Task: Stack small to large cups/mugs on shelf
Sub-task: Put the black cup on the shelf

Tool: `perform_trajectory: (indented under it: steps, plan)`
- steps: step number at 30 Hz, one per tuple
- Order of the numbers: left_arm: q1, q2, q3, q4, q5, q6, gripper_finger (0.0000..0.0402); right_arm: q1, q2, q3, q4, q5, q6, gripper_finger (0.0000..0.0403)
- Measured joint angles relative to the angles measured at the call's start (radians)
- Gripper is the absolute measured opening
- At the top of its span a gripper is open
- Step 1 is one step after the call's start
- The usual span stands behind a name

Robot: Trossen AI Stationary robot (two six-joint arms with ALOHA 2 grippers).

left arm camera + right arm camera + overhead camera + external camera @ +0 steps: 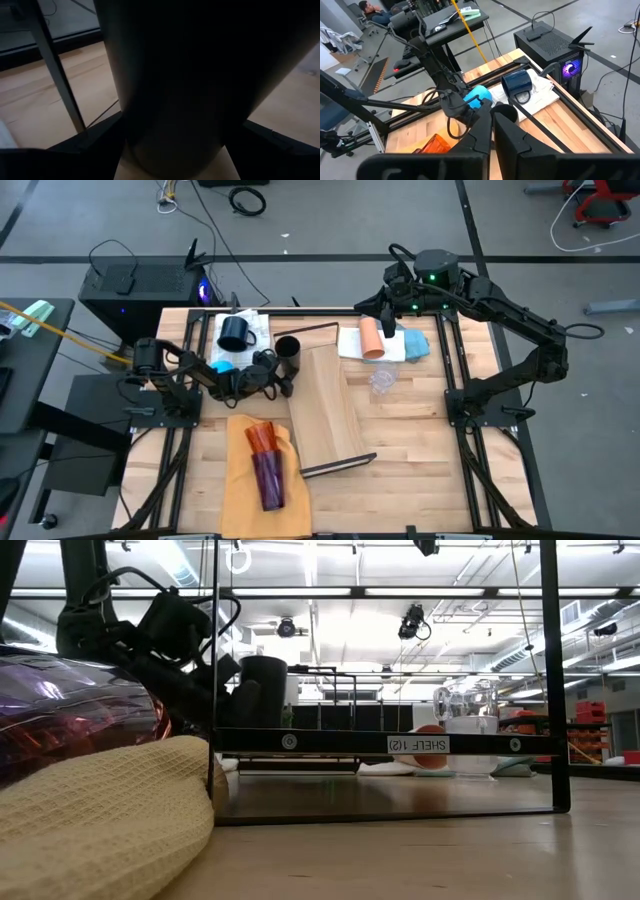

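A black cup [287, 348] stands upright by the far left corner of the shelf [330, 415], a pale plank lying flat on the table. My left gripper [281, 367] is closed around it, and the cup fills the left wrist view. A dark navy mug [235, 332] lies on a white cloth. A bright blue mug [222, 366] is partly hidden under my left arm. Orange [263, 438] and purple [270, 480] tumblers lie on the mustard cloth. A peach cup [372, 338] lies on its side, and a clear cup [381, 383] stands on the table. My right gripper [492, 135] hangs shut, raised above the table's far side. My left gripper holds the black cup between its two fingers [90, 150], one on each side of the lower wall [131, 135]. The fingers come nearly level from the table's left. The cup stays upright, mouth up. The shelf's bar hides its base in the low view.
The shelf's thin dark end bars [380, 743] stand near the cup. A white cloth [350, 345] and a blue cloth [415, 343] lie at the far right. The dark frame rails [455, 370] run along both sides of the table.
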Motion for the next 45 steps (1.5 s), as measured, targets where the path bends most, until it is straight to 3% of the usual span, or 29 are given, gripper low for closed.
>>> perform_trajectory:
  steps: [12,27,45]
  plan:
    - [0.003,0.0,0.0,0.004,0.005,0.0,0.0318,0.0,0.0,0.0,0.0,0.0,0.0,0.0024]
    - [0.003,0.0,0.0,0.063,0.004,0.0,0.0385,0.0,0.0,0.0,0.0,0.0,0.0,0.0024]
    - [0.006,-0.003,0.001,-0.032,0.017,0.0,0.0387,0.0,0.0,0.0,0.0,0.0,-0.002,0.0024]
